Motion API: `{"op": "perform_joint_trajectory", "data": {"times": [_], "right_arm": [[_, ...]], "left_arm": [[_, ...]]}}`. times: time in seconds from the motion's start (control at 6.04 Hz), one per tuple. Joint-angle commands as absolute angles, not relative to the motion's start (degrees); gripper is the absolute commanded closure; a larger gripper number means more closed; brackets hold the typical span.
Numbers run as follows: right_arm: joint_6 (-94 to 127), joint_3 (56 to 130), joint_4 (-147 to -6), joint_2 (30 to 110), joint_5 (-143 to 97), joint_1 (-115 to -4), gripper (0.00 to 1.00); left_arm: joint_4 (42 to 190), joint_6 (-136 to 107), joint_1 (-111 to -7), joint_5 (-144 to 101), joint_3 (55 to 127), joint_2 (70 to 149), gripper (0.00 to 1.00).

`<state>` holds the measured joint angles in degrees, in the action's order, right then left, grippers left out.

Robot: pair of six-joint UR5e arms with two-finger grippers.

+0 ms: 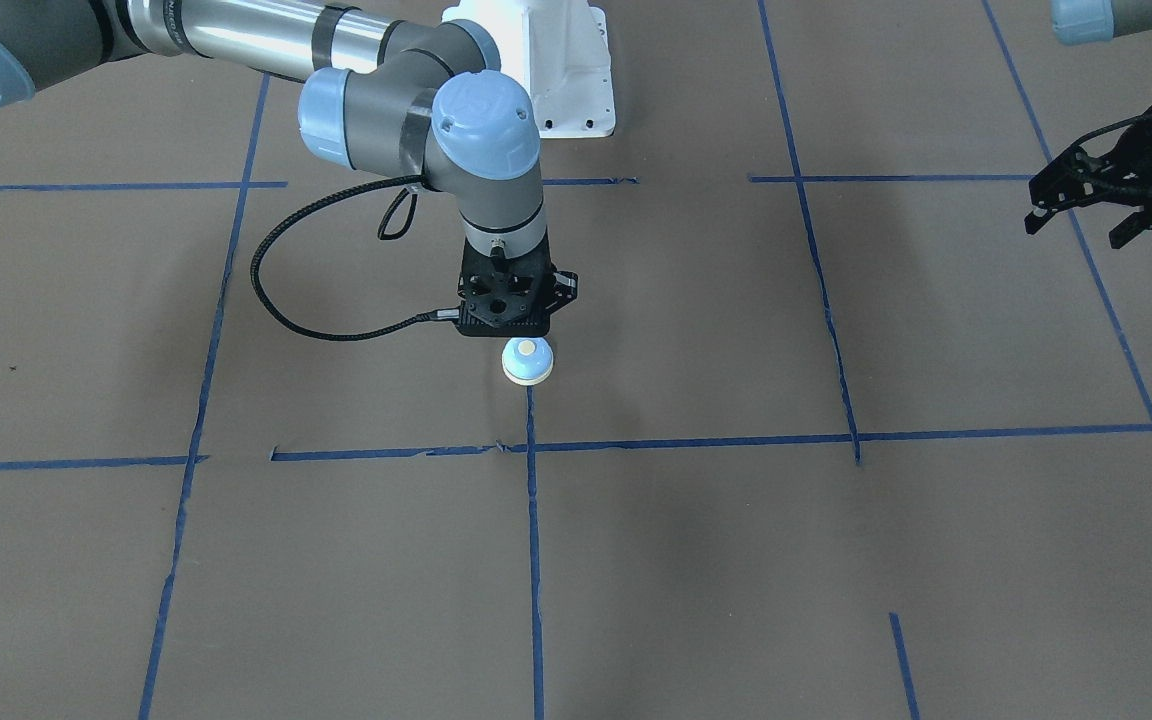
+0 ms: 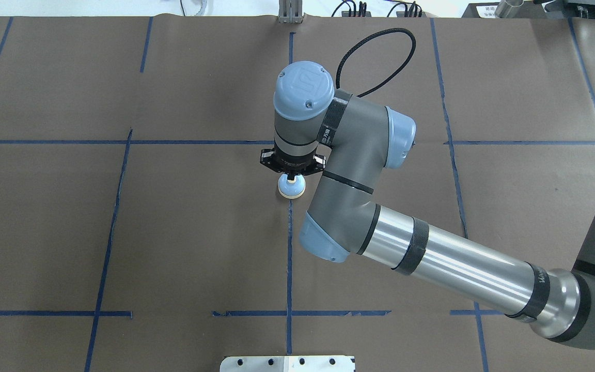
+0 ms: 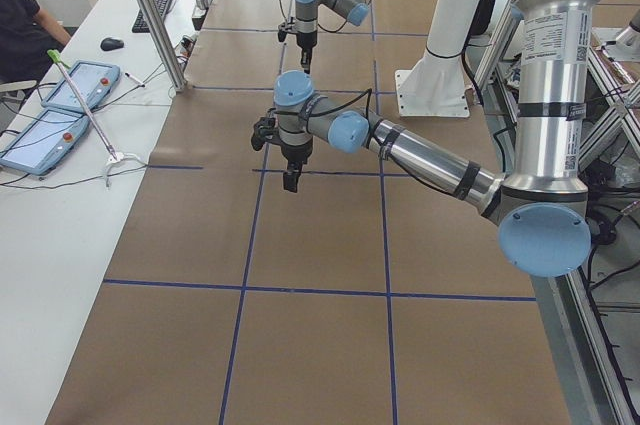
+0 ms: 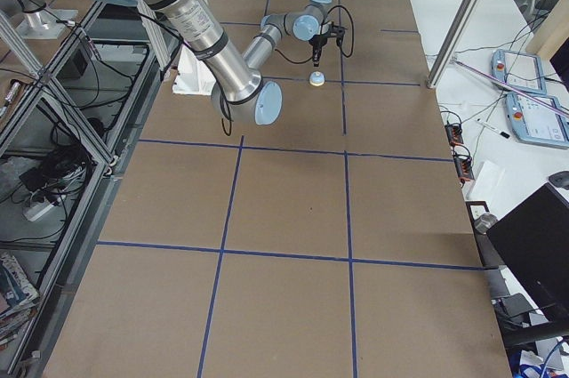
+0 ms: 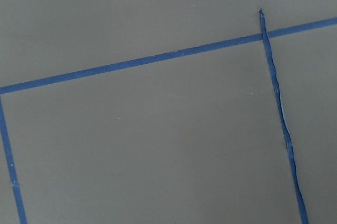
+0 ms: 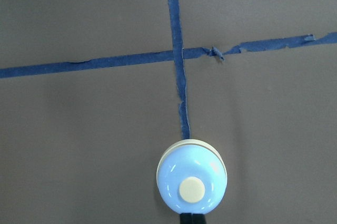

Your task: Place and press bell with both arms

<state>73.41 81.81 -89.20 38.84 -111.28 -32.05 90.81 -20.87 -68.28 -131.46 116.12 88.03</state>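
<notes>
The small light-blue bell (image 1: 527,361) with a cream base and button stands upright on the brown table, on a blue tape line. It also shows in the overhead view (image 2: 291,188) and the right wrist view (image 6: 192,183). My right gripper (image 2: 291,177) points straight down just above the bell. Its fingertips (image 6: 189,217) are pressed together and hold nothing. In the exterior right view there is a small gap between the right gripper (image 4: 316,61) and the bell (image 4: 316,80). My left gripper (image 1: 1076,228) hangs far off to the side with its claws spread, empty.
Brown paper with a grid of blue tape lines (image 1: 533,540) covers the table. The white mounting pedestal (image 1: 566,70) stands at the robot's side. The left wrist view shows only bare paper and tape (image 5: 158,58). A side table with tablets (image 3: 60,105) lies beyond the table edge.
</notes>
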Motion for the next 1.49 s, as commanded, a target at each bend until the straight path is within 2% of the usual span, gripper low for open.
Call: {"op": "perform_joint_trajectory", "data": {"times": [0.0,1.32], "right_arm": [[73.30,77.80,-88.95,36.49,-110.92,-31.99,1.00],[73.47,74.36,-87.11,35.96,-110.92,-31.47,1.00]], "left_arm": [[90.79,-20.92,-68.38,-131.40,117.50,86.67,0.00],[90.53,-20.92,-68.47,-131.48,120.22,85.35,0.00]]}}
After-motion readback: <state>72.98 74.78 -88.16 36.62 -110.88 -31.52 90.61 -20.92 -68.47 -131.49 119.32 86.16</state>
